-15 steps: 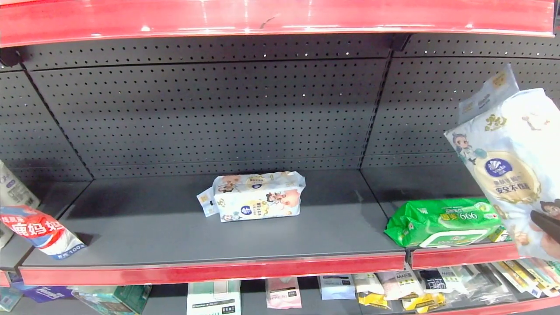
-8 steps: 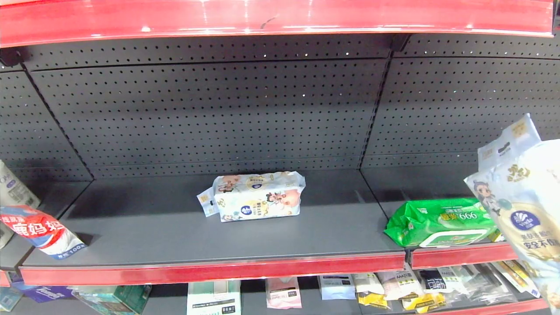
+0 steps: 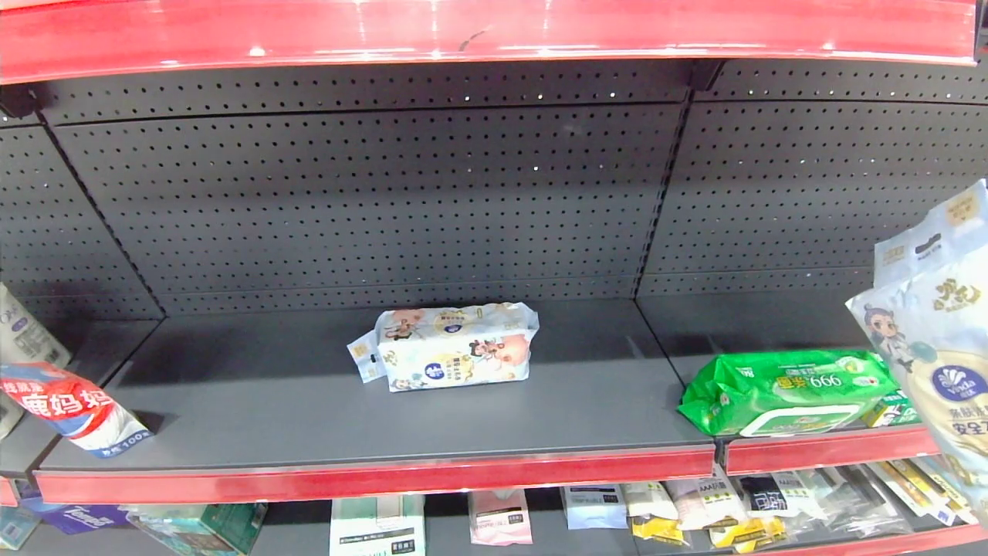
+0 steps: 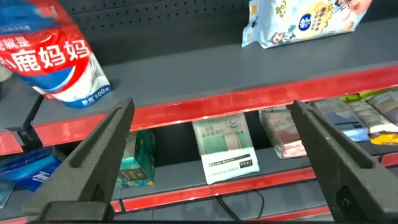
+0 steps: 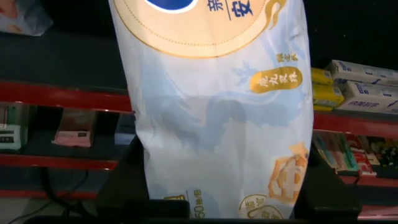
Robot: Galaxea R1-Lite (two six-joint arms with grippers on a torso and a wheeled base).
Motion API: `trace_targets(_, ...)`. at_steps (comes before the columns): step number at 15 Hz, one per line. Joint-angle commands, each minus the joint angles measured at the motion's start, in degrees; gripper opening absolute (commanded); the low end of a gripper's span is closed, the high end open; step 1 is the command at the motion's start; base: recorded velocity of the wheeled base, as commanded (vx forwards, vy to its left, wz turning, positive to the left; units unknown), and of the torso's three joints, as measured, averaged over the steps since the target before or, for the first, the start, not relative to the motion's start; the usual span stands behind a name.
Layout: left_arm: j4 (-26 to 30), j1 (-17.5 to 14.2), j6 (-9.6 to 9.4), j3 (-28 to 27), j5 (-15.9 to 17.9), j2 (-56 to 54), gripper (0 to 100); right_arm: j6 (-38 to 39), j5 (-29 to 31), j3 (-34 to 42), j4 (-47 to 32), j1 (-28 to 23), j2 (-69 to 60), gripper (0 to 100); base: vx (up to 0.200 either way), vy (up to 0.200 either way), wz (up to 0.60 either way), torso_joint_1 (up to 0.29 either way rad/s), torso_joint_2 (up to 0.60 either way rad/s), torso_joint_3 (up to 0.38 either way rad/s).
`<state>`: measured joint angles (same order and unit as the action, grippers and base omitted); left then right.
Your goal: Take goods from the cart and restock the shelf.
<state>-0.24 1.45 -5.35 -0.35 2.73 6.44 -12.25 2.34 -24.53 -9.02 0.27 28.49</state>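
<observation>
Right fingers clamped on both sides of a large white tissue pack, gripped near its lower end and held roughly upright before the shelf. Left fingers spread wide and empty. Ahead of them, on the shelf, a red-and-white bag and a smaller cartoon-printed pack. Green wipes pack lying just beside the held pack, on the adjoining bay.

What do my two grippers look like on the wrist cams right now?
Left gripper: two matte black, flat, angular fingers tapering to blunt tips, with plain, unmarked surfaces. Right gripper: the same black fingers, largely hidden behind the tissue pack.
</observation>
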Motion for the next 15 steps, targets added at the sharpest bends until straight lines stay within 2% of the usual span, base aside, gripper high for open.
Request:
trace_targets(1, -0.8, -2.9, 0.87, 0.3, -1.3, -3.5, 100, -1.1, -0.1, -0.7, 0.1, 0.0, 0.9, 0, 0.0, 0.0, 0.0, 0.0, 0.0, 0.0)
trace_targets(2, -0.8, -2.9, 0.87, 0.3, -1.3, -3.4, 100, -1.9, -0.1, -0.7, 0.0, 0.0, 0.8, 0, 0.0, 0.0, 0.0, 0.0, 0.0, 0.0)
trace_targets(3, -0.6, -2.3, 1.05, -2.0, -0.4, -2.8, 100, -2.1, 0.0, -0.6, -0.1, 0.0, 1.0, 0, 0.0, 0.0, 0.0, 0.0, 0.0, 0.0)
trace_targets(4, -0.9, 0.2, 5.35, -16.8, 1.6, 12.9, 100, -2.4, 0.0, -0.8, -1.0, 0.0, 1.0, 0, 0.0, 0.0, 0.0, 0.0, 0.0, 0.0)
trace_targets(5, -0.7, 0.5, 9.04, -21.9, 1.7, 19.8, 100, -2.8, 0.0, -0.8, -1.4, 0.0, 0.9, 0, 0.0, 0.0, 0.0, 0.0, 0.0, 0.0)
trace_targets(6, -3.4, 0.2, 11.86, -26.3, 1.2, 26.9, 100, -3.5, 0.0, -0.2, -1.7, 0.0, 0.7, 0, 0.0, 0.0, 0.0, 0.0, 0.0, 0.0)
trace_targets(7, -4.0, 0.2, 10.71, -26.2, 1.4, 28.5, 100, -3.5, 0.1, 0.1, -1.7, 0.0, 0.9, 0, 0.0, 0.0, 0.0, 0.0, 0.0, 0.0)
trace_targets(9, -4.0, 0.0, 5.35, -23.7, 1.1, 36.5, 100, -3.5, 0.6, 0.1, -1.6, 0.0, 1.0, 0, 0.0, 0.0, 0.0, 0.0, 0.0, 0.0)
trace_targets(10, -4.3, 0.1, 1.57, -23.3, 1.2, 42.9, 100, -3.5, 0.7, -0.3, -1.5, 0.0, 1.0, 0, 0.0, 0.0, 0.0, 0.0, 0.0, 0.0)
trace_targets(11, -4.9, 0.0, -3.53, -23.9, 1.6, 48.8, 100, -3.5, 0.7, -0.7, -1.3, 0.0, 1.0, 0, 0.0, 0.0, 0.0, 0.0, 0.0, 0.0)
trace_targets(12, -5.5, 0.3, -6.95, -25.0, 3.2, 53.9, 100, -3.4, 0.6, -1.2, -1.2, 0.1, 1.1, 0, 0.0, 0.0, 0.0, 0.0, 0.0, 0.0)
trace_targets(13, -5.3, 0.3, -9.24, -26.3, 5.8, 57.3, 100, -3.5, 0.5, -1.3, -1.2, 0.1, 1.2, 0, 0.0, 0.0, 0.0, 0.0, 0.0, 0.0)
trace_targets(14, -3.8, 0.4, -14.25, -28.8, 10.3, 62.3, 100, -3.4, 0.4, -1.3, -1.2, 0.2, 1.5, 0, 0.0, 0.0, 0.0, 0.0, 0.0, 0.0)
trace_targets(15, -2.6, 0.4, -18.03, -31.3, 13.9, 66.3, 100, -3.5, 0.2, -1.3, -1.2, 0.2, 1.5, 0, 0.0, 0.0, 0.0, 0.0, 0.0, 0.0)
